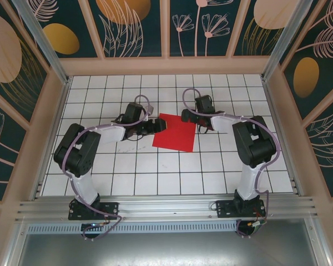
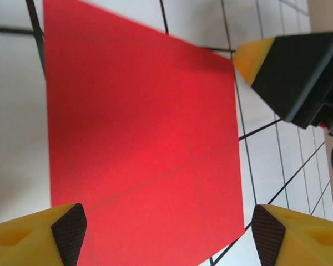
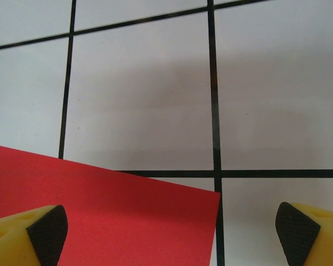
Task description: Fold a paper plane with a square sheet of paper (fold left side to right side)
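**Status: Sheet Flat on Bench, Both Jaws Spread**

A white bench (image 1: 127, 177) ruled with a black grid is enclosed by panelled walls (image 1: 22, 83) printed with floral patterns.

The left arm (image 1: 80, 149) and the right arm (image 1: 252, 144) are mounted at the near edge of the bench. Both are bent inward toward the middle of the bench.

The square sheet of paper (image 1: 176, 134) is laid flat and unfolded near the middle of the bench, slightly closer to the far edge than to the near edge. It is turned a little against the grid lines. Faint crease lines are seen across its red surface in the left wrist view.

The left gripper (image 2: 167, 235) is positioned at the sheet's left edge. Its jaws are spread wide, with the edge of the sheet lying between them. Nothing is pinched.

The right gripper (image 3: 171, 235) is positioned at the sheet's far right corner. Its jaws are fully spread, and that corner of the sheet is seen between them, nearer the right-hand finger. Nothing is held.
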`<control>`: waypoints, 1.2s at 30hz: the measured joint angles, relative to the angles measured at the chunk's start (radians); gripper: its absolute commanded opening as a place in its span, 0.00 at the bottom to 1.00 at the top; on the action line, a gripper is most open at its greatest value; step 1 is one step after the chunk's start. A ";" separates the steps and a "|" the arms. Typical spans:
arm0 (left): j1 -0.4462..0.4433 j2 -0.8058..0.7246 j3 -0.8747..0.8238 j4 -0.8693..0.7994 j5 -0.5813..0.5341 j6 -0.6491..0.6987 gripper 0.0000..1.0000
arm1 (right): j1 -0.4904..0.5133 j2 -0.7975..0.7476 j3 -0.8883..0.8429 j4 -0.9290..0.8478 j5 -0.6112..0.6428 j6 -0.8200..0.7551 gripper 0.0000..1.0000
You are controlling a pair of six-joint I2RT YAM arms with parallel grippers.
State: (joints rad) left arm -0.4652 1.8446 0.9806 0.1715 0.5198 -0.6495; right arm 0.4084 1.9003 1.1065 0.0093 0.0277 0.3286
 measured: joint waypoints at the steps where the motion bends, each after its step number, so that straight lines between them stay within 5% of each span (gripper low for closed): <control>1: -0.007 0.017 0.012 -0.009 0.000 0.000 0.80 | 0.003 0.006 0.005 -0.007 0.000 0.000 0.99; 36: -0.029 0.092 0.077 -0.095 -0.027 0.000 0.65 | 0.113 0.027 0.041 -0.102 -0.051 -0.001 0.90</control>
State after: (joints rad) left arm -0.4942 1.9362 1.0580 0.0761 0.4923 -0.6495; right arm 0.5213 1.9274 1.1477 -0.0929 -0.0238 0.3279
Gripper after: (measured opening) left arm 0.649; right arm 0.924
